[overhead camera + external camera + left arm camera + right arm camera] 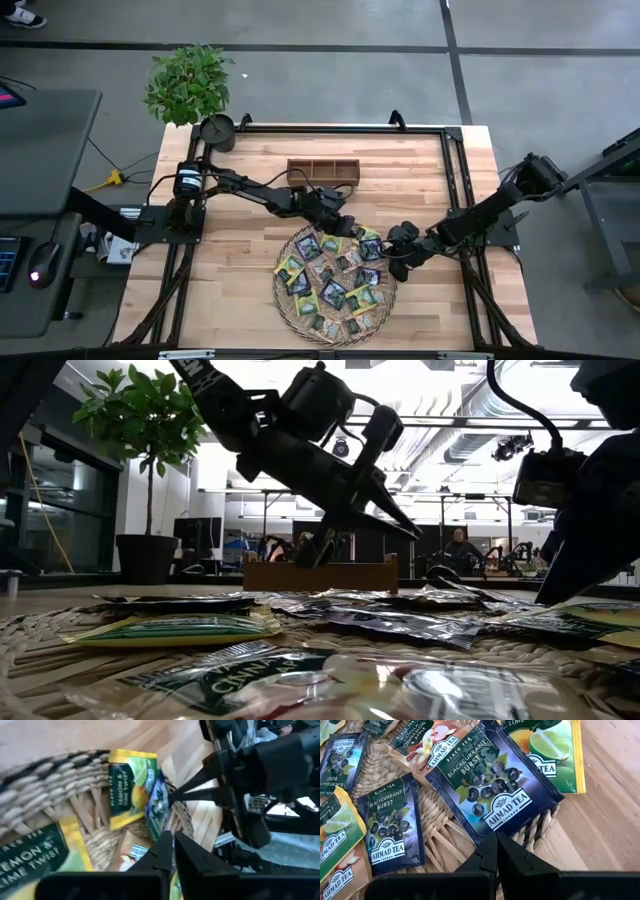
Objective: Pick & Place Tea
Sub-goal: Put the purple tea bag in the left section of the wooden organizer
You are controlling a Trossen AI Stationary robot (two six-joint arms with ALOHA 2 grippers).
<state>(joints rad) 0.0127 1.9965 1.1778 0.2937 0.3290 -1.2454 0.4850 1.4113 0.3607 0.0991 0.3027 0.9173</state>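
Both grippers sit at the far rim of the round woven tray [283,300] on the counter; right gripper [496,845], fingers closed, holds the edge of the nearest Blackcurrant Burst sachet [492,785] directly ahead; left gripper [172,845], closed, hovers nearby.

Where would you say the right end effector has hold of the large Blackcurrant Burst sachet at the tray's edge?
Probably at the corner of the large Blackcurrant Burst sachet overhanging the woven tray rim, coming from the table side. It is tilted up, held by that overhang. The right end effector sits shut on it.
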